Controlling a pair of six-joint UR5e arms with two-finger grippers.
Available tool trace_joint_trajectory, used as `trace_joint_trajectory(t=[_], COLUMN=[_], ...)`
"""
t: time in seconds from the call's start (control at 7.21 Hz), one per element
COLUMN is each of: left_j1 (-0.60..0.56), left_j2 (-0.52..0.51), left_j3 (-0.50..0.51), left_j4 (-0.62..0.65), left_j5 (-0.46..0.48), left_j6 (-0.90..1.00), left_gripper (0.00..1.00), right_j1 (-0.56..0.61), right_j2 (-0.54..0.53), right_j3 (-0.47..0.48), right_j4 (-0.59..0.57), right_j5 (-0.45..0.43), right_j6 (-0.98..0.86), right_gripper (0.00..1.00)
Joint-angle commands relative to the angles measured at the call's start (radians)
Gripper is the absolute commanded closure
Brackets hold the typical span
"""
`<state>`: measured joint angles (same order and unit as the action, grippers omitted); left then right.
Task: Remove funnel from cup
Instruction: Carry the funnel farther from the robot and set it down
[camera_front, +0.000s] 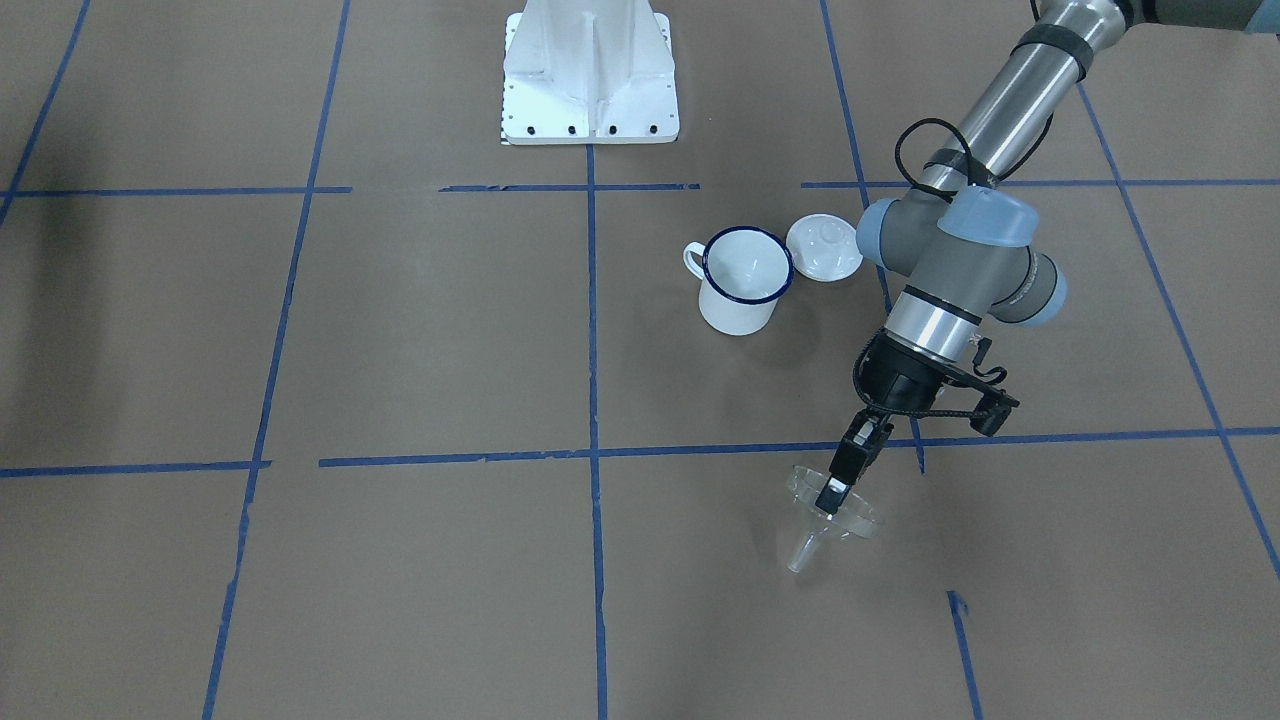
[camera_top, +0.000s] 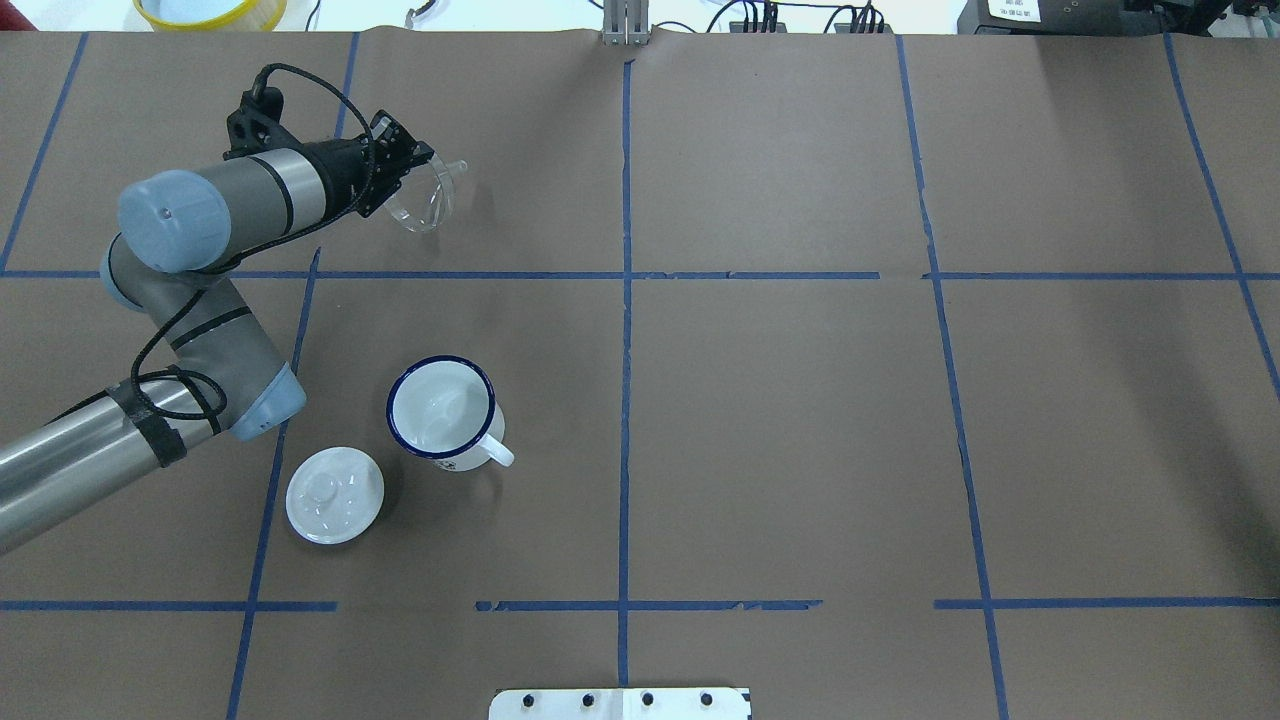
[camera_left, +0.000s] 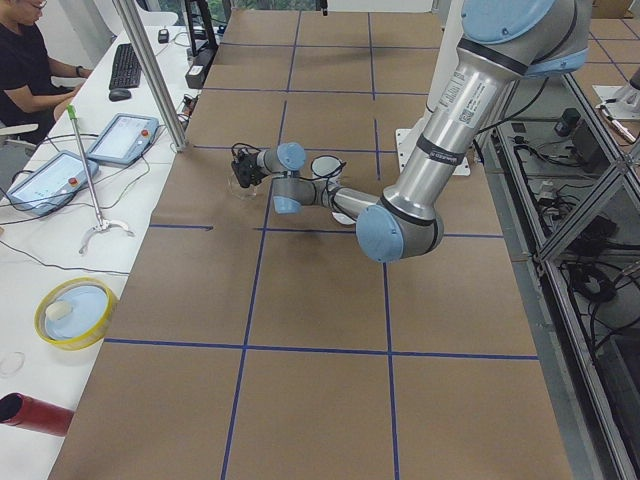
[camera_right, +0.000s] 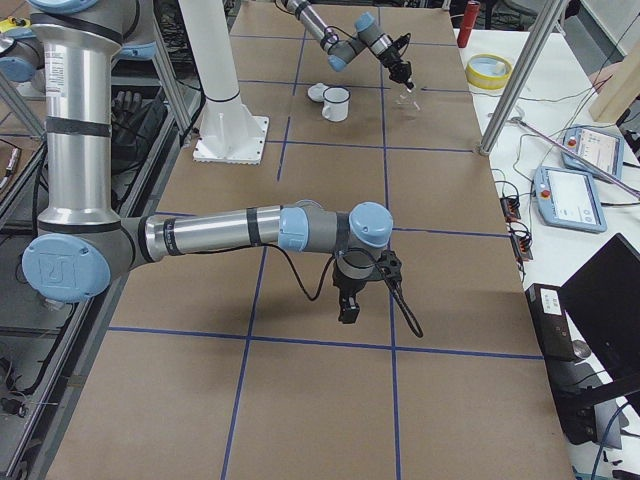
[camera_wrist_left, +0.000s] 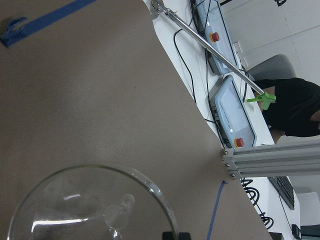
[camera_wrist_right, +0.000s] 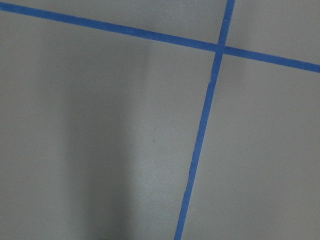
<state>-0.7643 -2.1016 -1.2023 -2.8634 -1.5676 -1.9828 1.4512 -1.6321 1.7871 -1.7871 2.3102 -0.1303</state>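
Overhead exterior view: the left claw (camera_top: 408, 160) pinches the clear funnel (camera_top: 425, 198) by its flared rim, with the stem tipped outward. The funnel is well apart from the empty enamel mug (camera_top: 440, 420), beyond a blue tape line (camera_top: 560, 275). A rim pinch likely suits the thin, wide mouth. With the funnel out of the mug, only setting it down and letting go appears to remain. Whether the stem touches the surface cannot be told. A white domed lid (camera_top: 334, 494) lies just beside the mug. The right claw (camera_right: 348, 308) hangs over bare brown paper surface (camera_top: 800, 430); whether it is spread or pressed together cannot be told. At the room's edge, an operator (camera_left: 22, 72) sits by two teach pendants (camera_left: 120, 137).
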Motion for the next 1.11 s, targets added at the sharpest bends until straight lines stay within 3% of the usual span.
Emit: trace_joint_trajectory(t=[0.0,0.14,0.42,0.69,0.97], left_j1=[0.003,0.005,0.003,-0.001,0.014], left_j2=[0.000,0.000,0.015,0.116,0.234], left_j3=[0.006,0.006,-0.087,-0.404,-0.688], left_j4=[-0.002,-0.001,0.075,0.529,0.924], left_j5=[-0.002,-0.003,-0.032,-0.216,-0.227], left_j6=[0.001,0.001,0.004,0.010,0.021], left_gripper=[0.75,0.18,0.11,0.12,0.13], right_j1=[0.000,0.000,0.000,0.000,0.000], right_j2=[0.000,0.000,0.000,0.000,0.000], right_j3=[0.000,0.000,0.000,0.000,0.000], right_j4=[0.000,0.000,0.000,0.000,0.000], right_j5=[0.000,0.000,0.000,0.000,0.000], right_j6=[0.001,0.001,0.000,0.001,0.000], right_gripper=[0.00,0.00,0.00,0.00,0.00])
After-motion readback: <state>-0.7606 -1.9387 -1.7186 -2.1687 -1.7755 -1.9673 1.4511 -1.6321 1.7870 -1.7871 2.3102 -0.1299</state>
